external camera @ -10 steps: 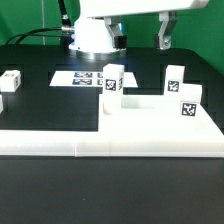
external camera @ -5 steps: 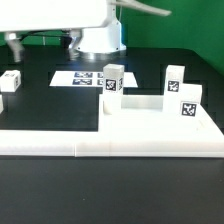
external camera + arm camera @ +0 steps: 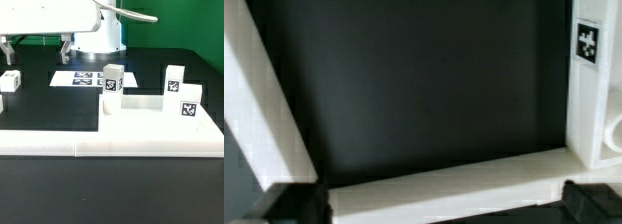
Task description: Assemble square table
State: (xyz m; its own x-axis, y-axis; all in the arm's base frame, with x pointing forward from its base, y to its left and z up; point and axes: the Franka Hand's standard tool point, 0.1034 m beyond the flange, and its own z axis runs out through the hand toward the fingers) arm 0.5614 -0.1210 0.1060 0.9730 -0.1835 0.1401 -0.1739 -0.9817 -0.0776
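Square table (image 3: 160, 112) well apart from open gripper (image 3: 36, 52)

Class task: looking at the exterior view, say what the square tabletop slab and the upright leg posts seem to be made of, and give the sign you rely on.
Square tabletop slab: probably white plastic, matte; uniform colour, crisp moulded edges.
Leg posts: seemingly the same matte white plastic; blocky and evenly white, each bearing a tag. Painted wood cannot be ruled out.

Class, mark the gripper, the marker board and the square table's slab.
gripper (image 3: 37, 48), exterior view, gap between its open fingers.
marker board (image 3: 82, 77), exterior view, printed top.
slab (image 3: 160, 126), exterior view, bare top.
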